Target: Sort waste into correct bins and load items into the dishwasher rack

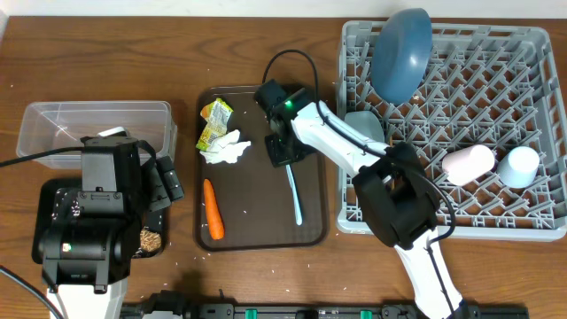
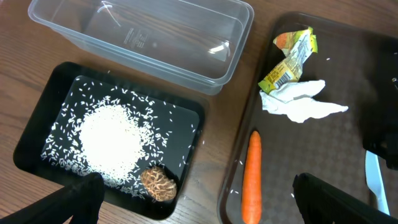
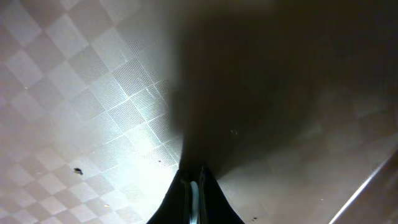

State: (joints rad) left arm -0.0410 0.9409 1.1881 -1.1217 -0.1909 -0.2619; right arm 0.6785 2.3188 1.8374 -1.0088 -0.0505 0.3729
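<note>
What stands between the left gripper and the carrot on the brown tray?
Nothing visible does. The left gripper is open near the black tray, and the carrot lies alone on the serving tray, apart from the tissue and the wrapper. Only that tray's low rim lies between them.

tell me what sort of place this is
Likely a robotics lab bench staged as a kitchen clean-up: two robot arms at a wooden table, a dishwasher rack holding a plate and cups, and a tray of scraps beside two bins.

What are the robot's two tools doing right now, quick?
Left tool: open, holding nothing.
Right tool: closed on the light blue utensil.
</note>
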